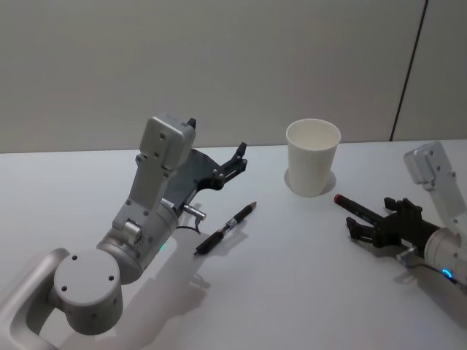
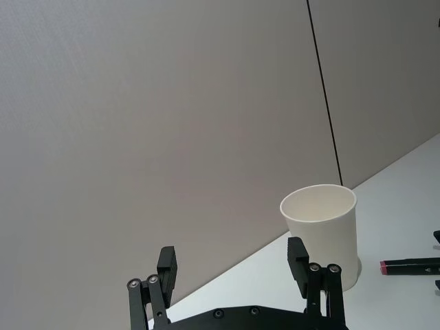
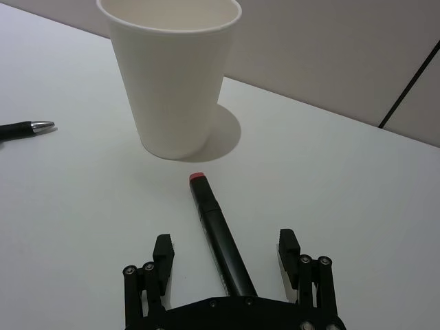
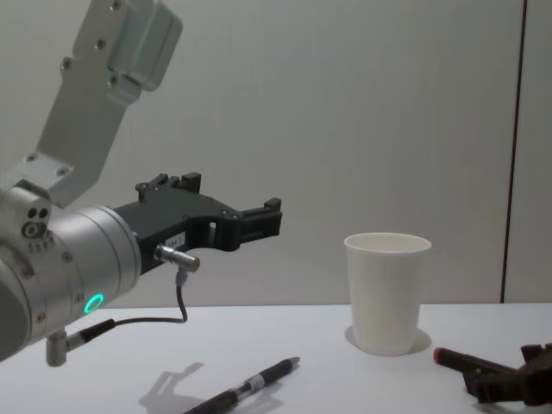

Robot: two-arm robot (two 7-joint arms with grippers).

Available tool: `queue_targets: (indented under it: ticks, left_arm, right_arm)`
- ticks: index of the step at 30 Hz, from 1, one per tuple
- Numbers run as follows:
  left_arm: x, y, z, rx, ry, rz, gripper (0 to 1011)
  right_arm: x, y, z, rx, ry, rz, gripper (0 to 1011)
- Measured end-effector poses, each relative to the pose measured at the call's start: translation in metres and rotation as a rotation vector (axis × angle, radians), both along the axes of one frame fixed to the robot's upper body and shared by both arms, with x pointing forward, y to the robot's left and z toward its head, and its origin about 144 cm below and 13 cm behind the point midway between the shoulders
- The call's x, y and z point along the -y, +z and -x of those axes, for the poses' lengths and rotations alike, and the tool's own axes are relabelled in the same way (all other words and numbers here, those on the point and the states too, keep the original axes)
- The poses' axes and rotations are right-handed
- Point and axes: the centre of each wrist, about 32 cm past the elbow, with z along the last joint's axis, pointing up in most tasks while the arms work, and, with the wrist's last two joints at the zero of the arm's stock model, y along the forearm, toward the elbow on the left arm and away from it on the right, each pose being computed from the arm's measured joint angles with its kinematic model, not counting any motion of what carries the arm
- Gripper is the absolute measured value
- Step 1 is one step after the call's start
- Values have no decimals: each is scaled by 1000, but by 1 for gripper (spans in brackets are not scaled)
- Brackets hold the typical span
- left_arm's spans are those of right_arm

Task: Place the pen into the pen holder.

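The pen holder [image 1: 312, 157], a white paper cup, stands upright at the table's back middle. A black ballpoint pen [image 1: 226, 228] lies flat left of it. A black pen with a red end [image 3: 218, 237] lies right of the cup, its red end toward the cup. My right gripper [image 3: 225, 249] rests low at the table, open, its fingers astride that pen's rear part without touching it. My left gripper [image 1: 237, 157] hangs raised above the table left of the cup [image 2: 323, 227], open and empty.
The white table [image 1: 292, 292] runs back to a plain grey wall with a dark vertical seam [image 1: 408, 69] behind the right side. My left arm's large body [image 1: 139, 240] occupies the near left.
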Motion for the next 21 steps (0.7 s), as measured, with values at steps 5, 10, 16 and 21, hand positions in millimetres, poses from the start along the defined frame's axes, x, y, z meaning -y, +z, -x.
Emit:
queue_targets:
  ticks: [5, 10, 16, 21]
  left_arm:
    - [0, 0, 0, 0, 0, 0, 1001]
    - [0, 0, 0, 0, 0, 0, 1001]
    - [0, 0, 0, 0, 0, 0, 1001]
    - [0, 0, 0, 0, 0, 0, 1001]
  right_arm:
    - [0, -2, 1, -4, -3, -3, 1000]
    - [0, -3, 1, -7, -4, -5, 1000]
    - [0, -4, 2, -11, -5, -6, 1000]
    - [0, -4, 2, -12, -6, -7, 1000]
